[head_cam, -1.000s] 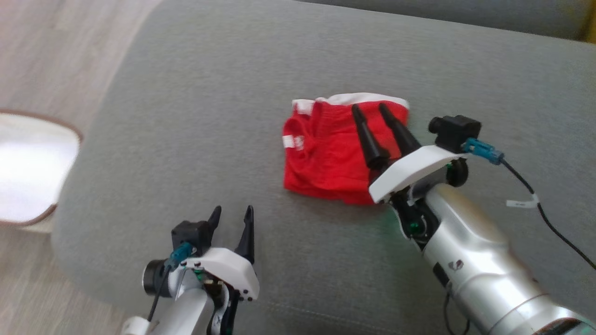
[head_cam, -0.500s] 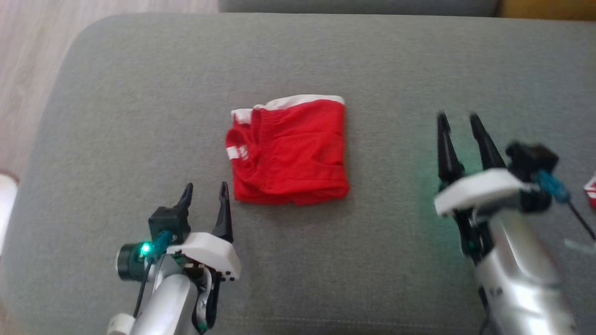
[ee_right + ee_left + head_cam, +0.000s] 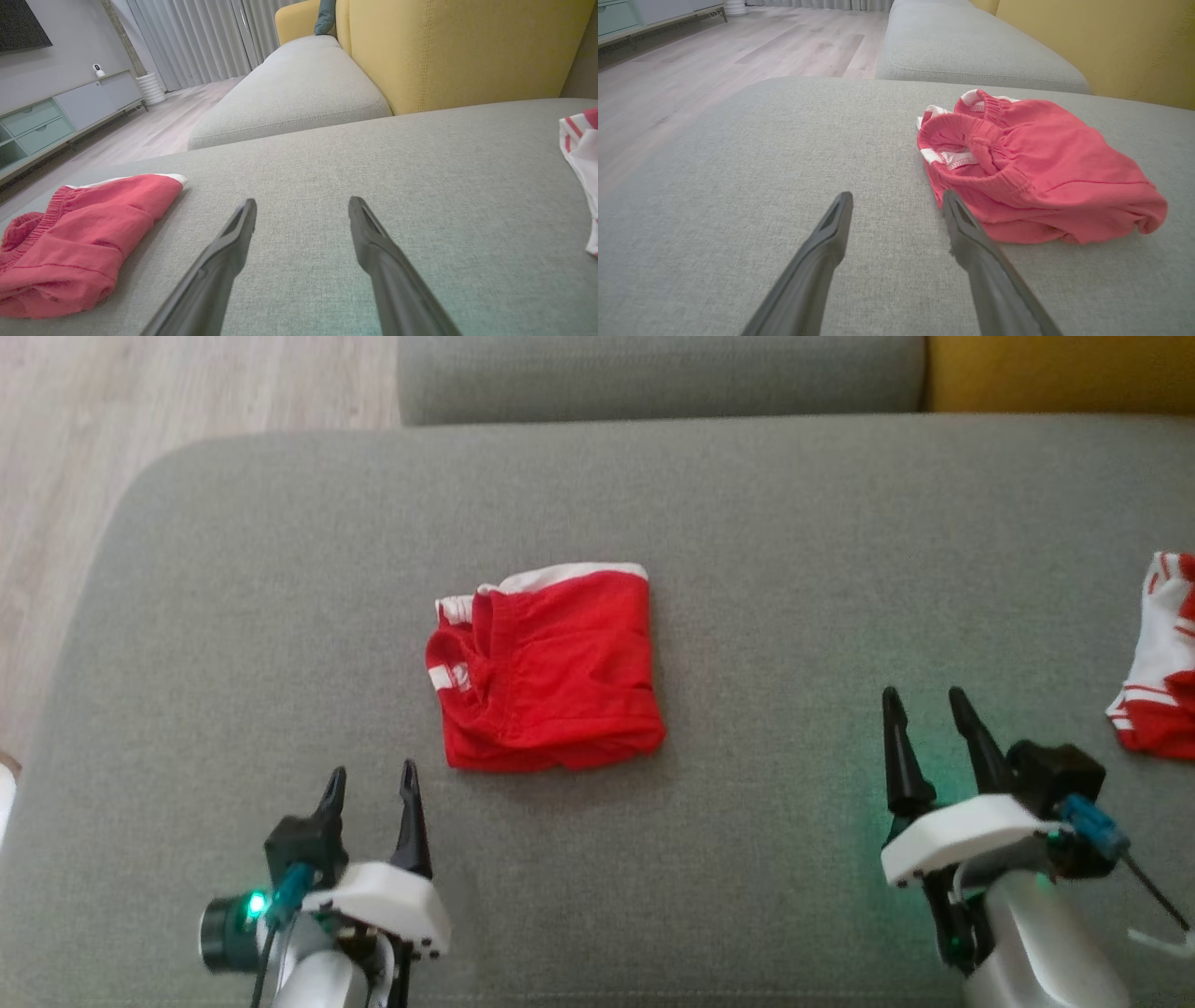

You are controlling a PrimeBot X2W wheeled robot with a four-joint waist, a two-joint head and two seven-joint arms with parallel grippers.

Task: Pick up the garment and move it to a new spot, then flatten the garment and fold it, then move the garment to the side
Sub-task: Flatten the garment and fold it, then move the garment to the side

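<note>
Head view: red shorts lie folded on the sofa cushion; left gripper and right gripper stand spread, empty; folding looks done; perhaps only the sideways move remains.

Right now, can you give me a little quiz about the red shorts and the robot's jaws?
1. True or false: the red shorts lie folded on the grey cushion.
2. Pick one. The jaws on both arms are: A) open and holding nothing, B) shut on the shorts, C) one open, one shut.
3. Fill the gap: the red-and-white cloth lies to the shorts' ____, by the robot's own sides.

Key: 1 true. 2 A. 3 right.
</note>
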